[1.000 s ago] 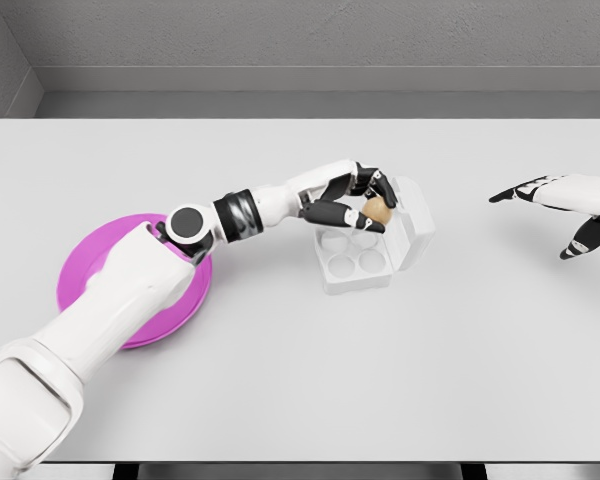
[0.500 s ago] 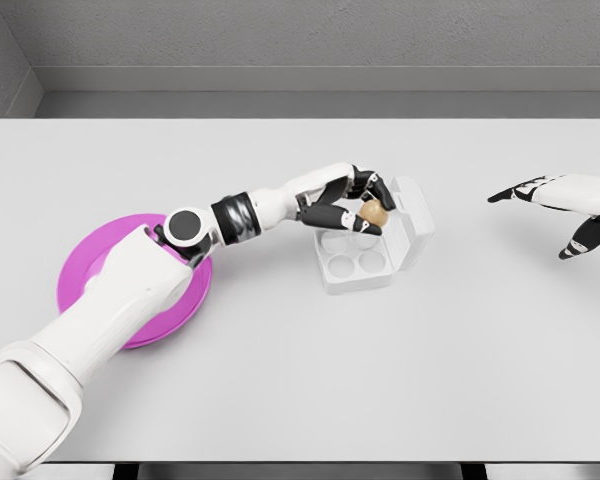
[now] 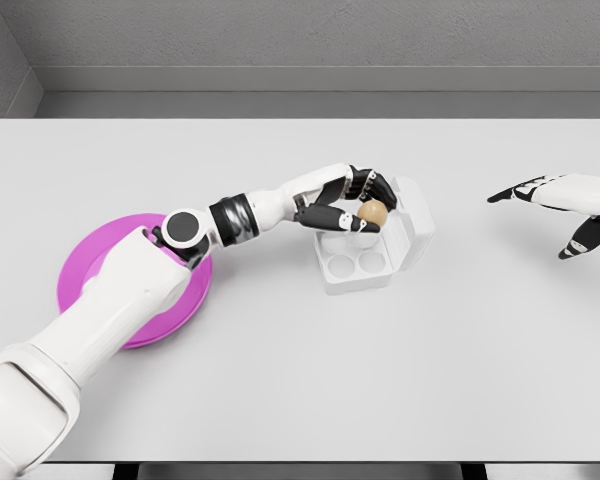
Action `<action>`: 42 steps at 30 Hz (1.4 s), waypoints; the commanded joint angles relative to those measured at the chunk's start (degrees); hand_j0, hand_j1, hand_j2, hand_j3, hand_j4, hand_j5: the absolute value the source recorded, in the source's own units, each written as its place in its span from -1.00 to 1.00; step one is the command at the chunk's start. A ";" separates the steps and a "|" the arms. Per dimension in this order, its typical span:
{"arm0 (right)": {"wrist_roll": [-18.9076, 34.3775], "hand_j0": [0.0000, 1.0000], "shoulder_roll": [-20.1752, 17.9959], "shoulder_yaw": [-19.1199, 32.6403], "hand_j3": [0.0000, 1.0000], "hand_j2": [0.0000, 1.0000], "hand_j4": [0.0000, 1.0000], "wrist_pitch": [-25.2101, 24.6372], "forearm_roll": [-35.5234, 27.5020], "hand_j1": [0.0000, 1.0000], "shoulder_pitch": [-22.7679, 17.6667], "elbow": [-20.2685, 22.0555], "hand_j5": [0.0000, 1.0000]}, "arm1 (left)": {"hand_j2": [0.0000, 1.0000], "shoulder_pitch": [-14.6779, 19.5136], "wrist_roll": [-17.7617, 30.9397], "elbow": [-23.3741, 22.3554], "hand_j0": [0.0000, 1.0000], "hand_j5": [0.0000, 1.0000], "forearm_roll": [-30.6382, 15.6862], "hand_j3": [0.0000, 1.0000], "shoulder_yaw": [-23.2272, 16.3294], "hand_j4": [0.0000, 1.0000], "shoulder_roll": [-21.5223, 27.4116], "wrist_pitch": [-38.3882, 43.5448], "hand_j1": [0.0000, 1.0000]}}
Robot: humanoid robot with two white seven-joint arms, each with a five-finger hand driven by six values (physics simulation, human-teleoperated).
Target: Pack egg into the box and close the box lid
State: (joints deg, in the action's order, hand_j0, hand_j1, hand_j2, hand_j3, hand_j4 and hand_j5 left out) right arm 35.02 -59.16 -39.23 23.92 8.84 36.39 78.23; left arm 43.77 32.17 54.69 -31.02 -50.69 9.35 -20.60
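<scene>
A white robot left hand (image 3: 352,203) reaches across a pale grey table (image 3: 300,360) and holds one brown egg (image 3: 372,211) between its black-tipped fingers (image 3: 336,217), directly above the far row of an open egg box (image 3: 358,262). Compared with a second ago, the hand and egg have shifted a little toward the left of the picture and sit slightly lower over the tray; the box, the plate and the other arm have not moved. The egg is smooth, rounded and tan, and is the only egg visible. The box is white with a matte, moulded look: its tray shows four round cups, two near ones fully visible and empty, two far ones partly hidden beneath the fingers. Its lid (image 3: 412,222) stands open, tilted up on the right side of the tray. One flat, round magenta plate (image 3: 80,280) lies at the left, partly covered by the left arm's shoulder and elbow joint. The right hand (image 3: 570,205) hovers over the table at the far right, well apart from the box, its fingers spread loosely and holding nothing.
</scene>
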 commanded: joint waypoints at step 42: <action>-0.02 1.00 0.62 0.29 1.00 1.00 1.00 11.08 -0.32 1.00 -1.14 0.60 1.00 | 0.76 0.18 0.17 11.75 0.76 0.76 -1.15 0.76 1.12 0.76 8.41 -0.85 0.76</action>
State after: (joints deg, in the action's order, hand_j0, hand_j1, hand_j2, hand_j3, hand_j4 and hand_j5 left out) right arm 35.02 -58.96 -38.88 35.01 8.84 35.16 78.86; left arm 43.95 32.35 65.52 -31.67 -49.91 17.38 -21.50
